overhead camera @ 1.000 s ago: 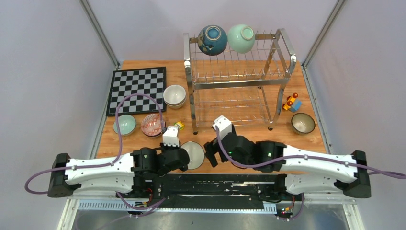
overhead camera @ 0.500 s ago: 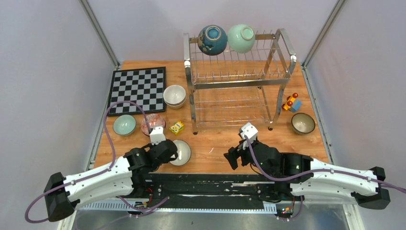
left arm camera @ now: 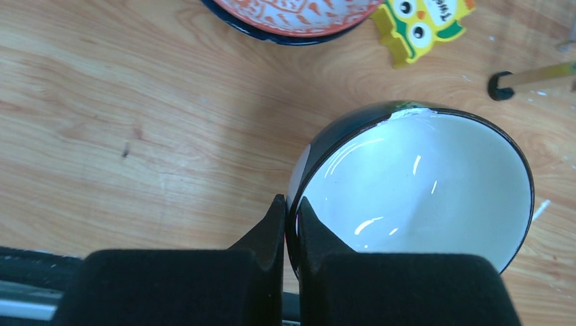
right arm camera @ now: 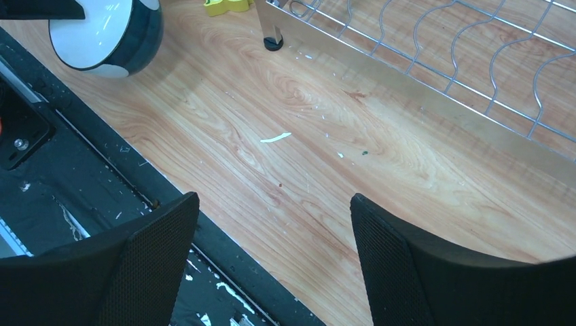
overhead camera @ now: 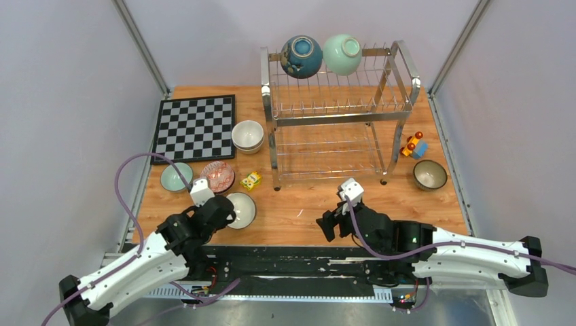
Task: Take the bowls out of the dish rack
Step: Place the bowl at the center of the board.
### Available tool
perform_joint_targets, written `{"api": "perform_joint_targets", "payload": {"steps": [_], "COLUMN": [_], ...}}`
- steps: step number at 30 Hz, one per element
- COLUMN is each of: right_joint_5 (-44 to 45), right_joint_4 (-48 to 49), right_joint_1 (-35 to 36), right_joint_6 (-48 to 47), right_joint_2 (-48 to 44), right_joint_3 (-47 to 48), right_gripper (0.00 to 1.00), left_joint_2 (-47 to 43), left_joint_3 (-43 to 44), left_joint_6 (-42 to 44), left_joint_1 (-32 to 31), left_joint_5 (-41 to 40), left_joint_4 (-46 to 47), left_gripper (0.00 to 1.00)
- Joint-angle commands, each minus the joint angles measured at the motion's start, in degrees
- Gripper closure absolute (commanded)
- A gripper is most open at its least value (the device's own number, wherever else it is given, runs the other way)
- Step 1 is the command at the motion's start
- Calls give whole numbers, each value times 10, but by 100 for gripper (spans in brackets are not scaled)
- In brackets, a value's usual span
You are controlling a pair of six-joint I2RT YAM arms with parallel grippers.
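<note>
Setting down seems the step in hand. From above, the left gripper (overhead camera: 227, 212) holds a dark-rimmed white bowl (overhead camera: 242, 209) near the wooden tabletop's (overhead camera: 299, 204) front-left edge. A dark blue bowl (overhead camera: 301, 56) and a mint green bowl (overhead camera: 342, 54) sit atop the dish rack (overhead camera: 333, 115) at the back. Left wrist: the fingers (left arm camera: 270, 234) pinch the bowl's rim. Right wrist: the right gripper (right arm camera: 272, 204) gapes, empty, over bare wood; it is barely moving for now. Pale walls enclose the table.

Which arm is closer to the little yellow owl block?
Left. The left fingers pinch the white-lined bowl just near-left of the yellow block; the right fingers stand open farther off, near-right of it.
</note>
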Motion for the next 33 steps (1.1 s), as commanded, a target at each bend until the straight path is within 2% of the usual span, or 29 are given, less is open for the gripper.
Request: {"api": "perform_joint_targets", "payload": {"steps": [1,6,10,17,23,33], "right_joint_5": [10,5,6,-4,-8,-19], "right_joint_4": [11,11,13,17,20,34], "right_joint_1": [0,0,0,0,0,0], "right_joint_6": [21,28,28,22,18,35], "right_joint_2": [0,-7,-15,-16,-16,-2], "right_joint_3": [-11,-22,-29,-32,-34,-48], "right_gripper": [15,16,16,16,16,16], "left_joint_2": [26,61,67,35,-19,39], "left_joint_3": [42,116,140,106,60,55], "left_joint_6": [6,30,-17,-139,-186,-226], "left_joint_1": [33,70,77,78,78,78], "left_joint_5": [-6,-8,5,39,52,-11], "left_joint_4": [-1,-42,-86,-155,-169,-172], "left_gripper": [100,100,100,100,100,100]}}
